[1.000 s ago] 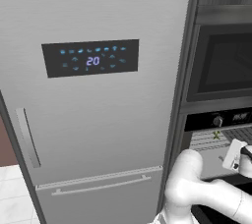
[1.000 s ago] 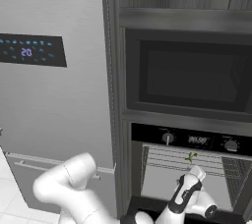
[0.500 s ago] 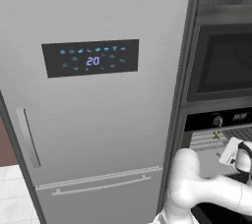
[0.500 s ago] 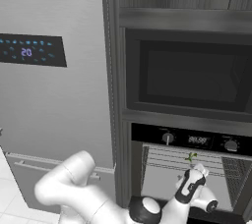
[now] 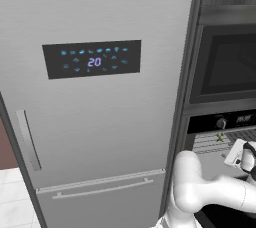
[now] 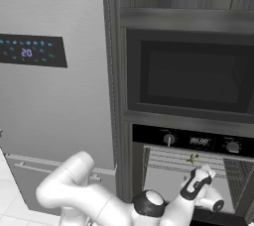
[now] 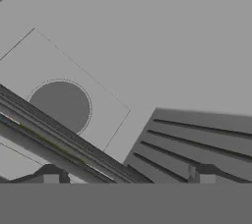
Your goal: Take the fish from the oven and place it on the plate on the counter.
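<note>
The black oven [image 6: 198, 141] stands open, its knobs and display strip above a lit cavity with silver wire racks [image 7: 74, 142]. A tiny olive-green fish [image 6: 192, 158] lies on the upper rack, also seen as a small green speck [image 5: 219, 137] in the left base view. My gripper [image 6: 202, 174] hovers at the mouth of the cavity, just below and slightly right of the fish. In the hand view its fingertips [image 7: 50, 179] stand wide apart, open and holding nothing, facing the oven's back wall. The plate and the counter are out of view.
A black microwave [image 6: 193, 76] sits in the dark cabinet above the oven. A tall steel fridge [image 5: 95, 122] with a lit display fills the left. The oven's ribbed side wall [image 7: 202, 144] is close on the right of the hand.
The hand has risen slightly and pushed right toward the oven cavity, nearer the fish. The elbow has swung forward. The fish has not moved.
</note>
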Robot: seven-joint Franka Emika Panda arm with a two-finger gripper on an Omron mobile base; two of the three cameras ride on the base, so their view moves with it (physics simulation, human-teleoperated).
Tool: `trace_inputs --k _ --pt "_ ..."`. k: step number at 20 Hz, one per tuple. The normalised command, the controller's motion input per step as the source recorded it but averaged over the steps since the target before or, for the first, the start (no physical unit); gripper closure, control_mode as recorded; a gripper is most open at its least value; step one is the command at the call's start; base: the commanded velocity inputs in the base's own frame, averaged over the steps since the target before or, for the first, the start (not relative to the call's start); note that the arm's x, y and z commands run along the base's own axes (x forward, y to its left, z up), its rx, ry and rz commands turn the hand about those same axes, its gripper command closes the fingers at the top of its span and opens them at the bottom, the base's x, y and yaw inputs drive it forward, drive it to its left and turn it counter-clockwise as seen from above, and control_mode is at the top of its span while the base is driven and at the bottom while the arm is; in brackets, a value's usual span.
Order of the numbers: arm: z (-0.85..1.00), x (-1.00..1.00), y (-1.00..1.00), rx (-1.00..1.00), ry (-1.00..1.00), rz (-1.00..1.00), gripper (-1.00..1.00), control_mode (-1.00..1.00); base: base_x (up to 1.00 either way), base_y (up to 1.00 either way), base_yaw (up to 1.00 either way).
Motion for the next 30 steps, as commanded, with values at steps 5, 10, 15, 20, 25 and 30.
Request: trace_inputs --k 5,10,15,20,25,30 --pt "-0.77 0.03 -0.16 0.15 -0.20 0.00 -1.00 -1.00 0.00 0.00 0.00" --pt "-0.87 0.00 -0.15 0.19 -0.27 0.00 -1.00 -1.00 0.00 0.00 0.00" --pt "-0.81 0.02 -0.04 0.20 -0.33 0.00 -1.00 -1.00 0.00 0.00 0.00" --pt "-0.72 0.04 -0.04 0.20 -0.36 0.00 -1.00 -1.00 0.00 0.00 0.00" --pt "-0.62 0.11 0.00 0.18 -0.39 0.00 -1.00 -1.00 0.00 0.00 0.00" --pt "-0.53 0.14 0.00 0.16 -0.40 0.00 -1.00 -1.00 0.00 0.00 0.00"
